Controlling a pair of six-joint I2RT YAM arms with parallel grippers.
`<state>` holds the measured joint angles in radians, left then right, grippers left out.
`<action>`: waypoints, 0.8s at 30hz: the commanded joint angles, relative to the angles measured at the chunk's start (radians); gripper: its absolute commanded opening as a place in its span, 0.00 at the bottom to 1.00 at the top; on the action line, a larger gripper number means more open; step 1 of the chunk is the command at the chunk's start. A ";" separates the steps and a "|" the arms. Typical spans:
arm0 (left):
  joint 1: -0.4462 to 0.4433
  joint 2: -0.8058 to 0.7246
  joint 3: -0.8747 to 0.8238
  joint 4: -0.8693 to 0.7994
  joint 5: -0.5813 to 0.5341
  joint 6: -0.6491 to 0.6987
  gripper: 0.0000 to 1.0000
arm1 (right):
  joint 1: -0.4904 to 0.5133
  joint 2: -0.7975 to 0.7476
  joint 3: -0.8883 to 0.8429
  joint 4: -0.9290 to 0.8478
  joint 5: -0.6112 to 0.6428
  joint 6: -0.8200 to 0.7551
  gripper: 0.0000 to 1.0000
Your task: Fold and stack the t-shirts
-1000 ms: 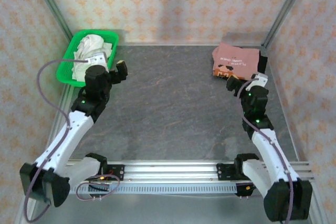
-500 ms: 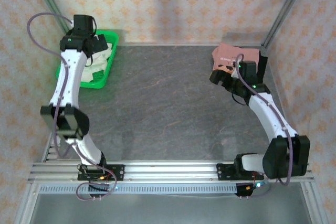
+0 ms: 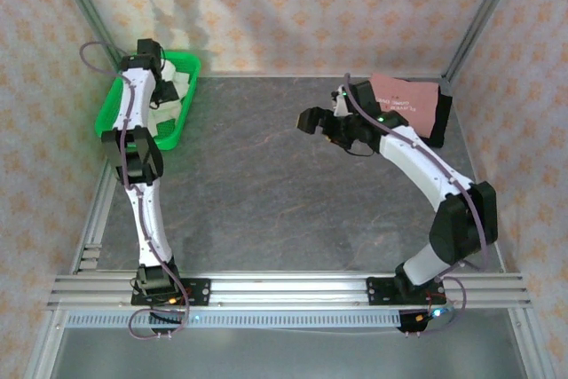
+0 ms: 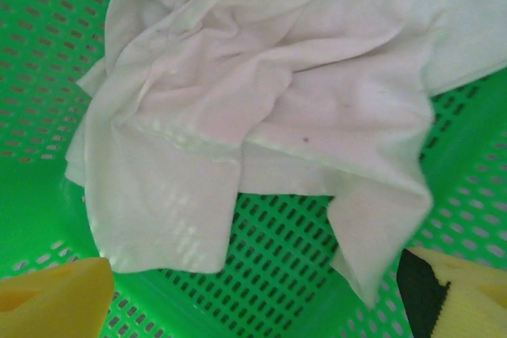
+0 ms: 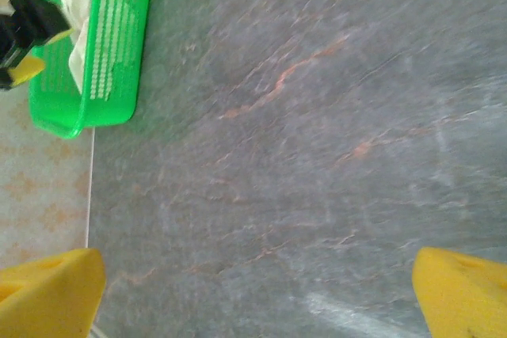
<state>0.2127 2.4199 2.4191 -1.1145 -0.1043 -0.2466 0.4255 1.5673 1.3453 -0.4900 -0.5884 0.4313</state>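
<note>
The cream-white t-shirt (image 4: 261, 93) lies crumpled in the green mesh basket (image 4: 317, 259) at the table's far left corner (image 3: 115, 108). My left gripper (image 4: 253, 306) hangs open just above the cloth, its yellow fingertips (image 4: 47, 298) wide apart and holding nothing; from above, the left gripper (image 3: 167, 93) sits inside the basket. The dusty-pink t-shirt (image 3: 408, 99) lies folded at the far right on top of a black t-shirt (image 3: 441, 117). My right gripper (image 3: 312, 120) is open and empty over the table's middle, left of that stack, with bare stone under its fingers (image 5: 55, 290).
Metal frame posts (image 3: 470, 24) and patterned walls close in the table on three sides. In the right wrist view the basket (image 5: 111, 53) shows at the upper left, with dark stone tabletop (image 5: 317, 156) stretching between it and the right gripper.
The left arm swung up from beside the basket and reached down into it over the white shirt. The right gripper left the pink stack and moved left to the table's middle.
</note>
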 commanded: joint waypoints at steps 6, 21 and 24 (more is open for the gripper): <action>0.042 0.101 0.096 0.024 -0.078 -0.055 0.83 | 0.052 0.023 0.043 -0.042 -0.011 0.074 0.99; 0.066 0.256 0.180 0.091 0.123 -0.165 0.29 | 0.058 -0.038 0.060 -0.028 0.023 0.104 0.99; 0.070 0.232 0.183 0.102 0.172 -0.172 0.05 | 0.060 -0.044 0.057 -0.020 0.031 0.098 0.99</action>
<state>0.2653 2.6751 2.5645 -1.0286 -0.0025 -0.3939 0.4774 1.5639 1.3750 -0.5163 -0.5865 0.5240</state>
